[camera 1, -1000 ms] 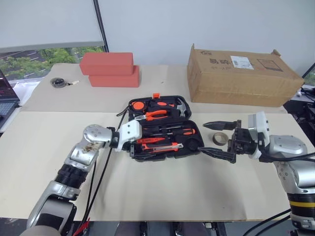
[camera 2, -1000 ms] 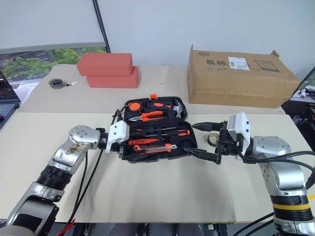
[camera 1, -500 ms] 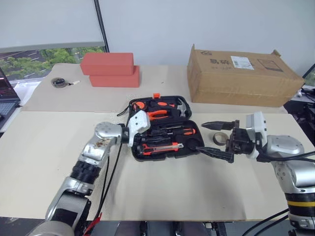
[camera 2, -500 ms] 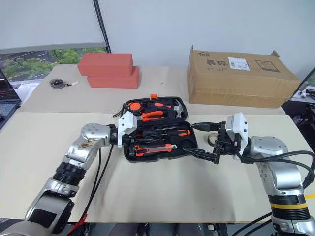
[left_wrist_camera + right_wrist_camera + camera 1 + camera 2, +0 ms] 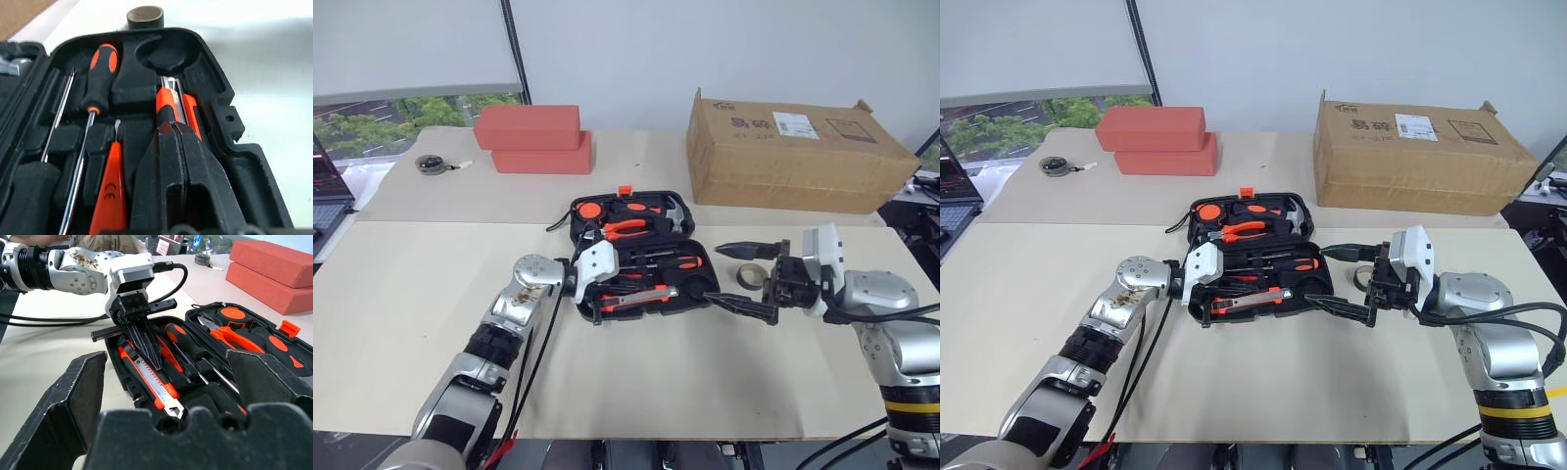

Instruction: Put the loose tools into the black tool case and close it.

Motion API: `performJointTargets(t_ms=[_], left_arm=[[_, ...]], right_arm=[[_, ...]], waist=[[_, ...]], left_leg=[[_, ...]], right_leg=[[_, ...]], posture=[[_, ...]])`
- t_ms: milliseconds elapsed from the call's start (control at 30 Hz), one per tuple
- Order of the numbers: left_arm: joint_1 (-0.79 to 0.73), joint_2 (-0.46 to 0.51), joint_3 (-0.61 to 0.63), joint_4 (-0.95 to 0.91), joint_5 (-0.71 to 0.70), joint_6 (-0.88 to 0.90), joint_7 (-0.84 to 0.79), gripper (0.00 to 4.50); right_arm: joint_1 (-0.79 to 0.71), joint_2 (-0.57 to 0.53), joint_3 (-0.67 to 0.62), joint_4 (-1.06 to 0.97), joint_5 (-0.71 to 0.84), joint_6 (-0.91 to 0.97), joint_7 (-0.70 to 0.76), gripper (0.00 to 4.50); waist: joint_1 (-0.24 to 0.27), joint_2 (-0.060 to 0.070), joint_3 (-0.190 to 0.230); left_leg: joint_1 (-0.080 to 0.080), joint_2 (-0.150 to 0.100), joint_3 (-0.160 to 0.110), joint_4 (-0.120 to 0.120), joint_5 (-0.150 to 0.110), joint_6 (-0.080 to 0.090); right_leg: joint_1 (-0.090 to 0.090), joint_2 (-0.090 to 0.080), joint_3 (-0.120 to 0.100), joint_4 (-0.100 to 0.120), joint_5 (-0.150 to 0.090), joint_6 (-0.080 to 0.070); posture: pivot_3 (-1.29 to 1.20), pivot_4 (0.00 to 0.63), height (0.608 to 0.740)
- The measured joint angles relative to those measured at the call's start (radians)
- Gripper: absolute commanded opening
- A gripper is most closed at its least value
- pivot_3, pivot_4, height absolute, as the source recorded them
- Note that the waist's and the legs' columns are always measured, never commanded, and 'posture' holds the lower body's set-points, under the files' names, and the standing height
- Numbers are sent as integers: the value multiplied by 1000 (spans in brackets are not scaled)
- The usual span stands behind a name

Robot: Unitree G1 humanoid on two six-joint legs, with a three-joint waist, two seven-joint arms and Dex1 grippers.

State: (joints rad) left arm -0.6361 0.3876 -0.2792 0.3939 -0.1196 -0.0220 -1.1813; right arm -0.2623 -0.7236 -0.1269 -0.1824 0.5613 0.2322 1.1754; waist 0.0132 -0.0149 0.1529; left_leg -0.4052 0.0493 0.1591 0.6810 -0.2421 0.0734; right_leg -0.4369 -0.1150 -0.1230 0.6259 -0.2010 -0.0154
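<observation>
Left eye view: left gripper (image 5: 607, 278) has moved from the black tool case's (image 5: 697, 291) edge over the tray, fingers now closed empty.
Right wrist view: it presses the utility knife (image 5: 151, 384).
Right eye view: right gripper (image 5: 1347, 283) gapes wide; tape ring (image 5: 1363, 277) remains outside, unpacked.

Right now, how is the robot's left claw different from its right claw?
The left claw is shut, fingers pressed together; the right claw is spread wide open. The left claw pokes into the black tool case over the utility knife; the right claw waits beside the case, well above the table. Both have two black fingers.
</observation>
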Motion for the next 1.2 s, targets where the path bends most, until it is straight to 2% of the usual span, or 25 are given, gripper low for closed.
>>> performJointTargets(t_ms=[267, 333, 667, 933, 1100, 1200], left_arm=[[-34, -5, -46, 112, 91, -185, 46, 21], [-39, -9, -55, 131, 108, -219, 57, 21], [-60, -18, -96, 222, 192, -385, 107, 21], [-73, -37, -91, 306, 193, -385, 137, 21], [-105, -45, -91, 367, 195, -361, 128, 21], [-138, -72, -83, 394, 192, -290, 108, 21]], right_arm=[[10, 10, 0, 9, -8, -19, 1, 4500], [10, 10, 0, 9, -8, -19, 0, 4500], [10, 10, 0, 5, -8, -19, -3, 4500], [9, 10, 1, 5, -8, -16, -9, 4500], [8, 9, 2, 8, -10, -16, -8, 4500], [6, 9, 3, 20, -18, -17, -6, 4500]], waist=[[1, 2, -1], [1, 4, -3], [2, 13, -9], [3, 18, -12], [-1, 21, -14], [-1, 24, -15]], left_leg=[[5, 0, -1, 1, 0, 0], [8, 0, -1, 1, -3, -6], [17, -1, -1, 0, -4, -6], [16, -1, -9, -3, -4, -6], [10, 0, -18, -5, -4, -6], [3, 1, -23, -5, -4, -6]], right_leg=[[5, -3, 0, 0, 1, 1], [8, -5, -1, 0, 1, 2], [14, -15, -3, -2, -1, -1], [15, -15, -6, -9, -1, -1], [16, -15, -19, -21, -1, 0], [16, -15, -28, -31, 0, 1]], posture=[[0, 150, 712], [0, 150, 712], [0, 150, 712], [0, 150, 712], [0, 150, 712], [0, 150, 712]])
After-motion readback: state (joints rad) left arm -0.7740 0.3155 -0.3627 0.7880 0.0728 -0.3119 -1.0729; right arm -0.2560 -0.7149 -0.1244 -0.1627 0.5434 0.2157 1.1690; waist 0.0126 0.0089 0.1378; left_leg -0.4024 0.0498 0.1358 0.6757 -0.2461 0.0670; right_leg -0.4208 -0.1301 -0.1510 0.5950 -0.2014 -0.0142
